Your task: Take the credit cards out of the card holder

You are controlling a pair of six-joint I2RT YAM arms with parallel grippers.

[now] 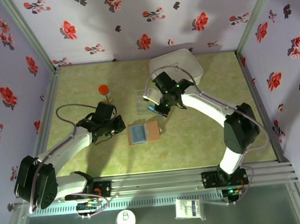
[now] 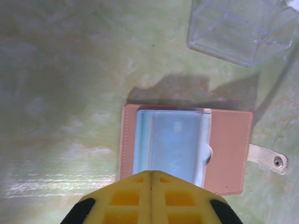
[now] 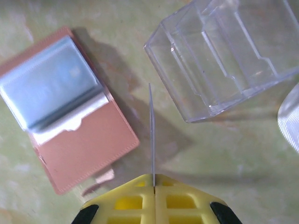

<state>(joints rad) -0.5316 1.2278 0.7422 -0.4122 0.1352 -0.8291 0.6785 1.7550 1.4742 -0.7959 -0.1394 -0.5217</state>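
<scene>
Pinching a thin plastic credit card point(image 3: 151, 135) edge-on, the right gripper point(image 3: 153, 177) hangs between the open tan leather card holder point(image 3: 88, 149) and a clear plastic tray point(image 3: 224, 60); overhead, the card's blue face shows. The left gripper point(image 2: 150, 173), jaws together and empty, hovers at the holder's edge, arm bent.

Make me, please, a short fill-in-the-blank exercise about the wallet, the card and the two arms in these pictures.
1. The wallet lies ____ on the table.
2. The card is pinched edge-on by the jaws of the ____ arm.
3. The jaws of the left arm, near the wallet, are ____ and hold nothing.
Missing words: open; right; shut.
</scene>
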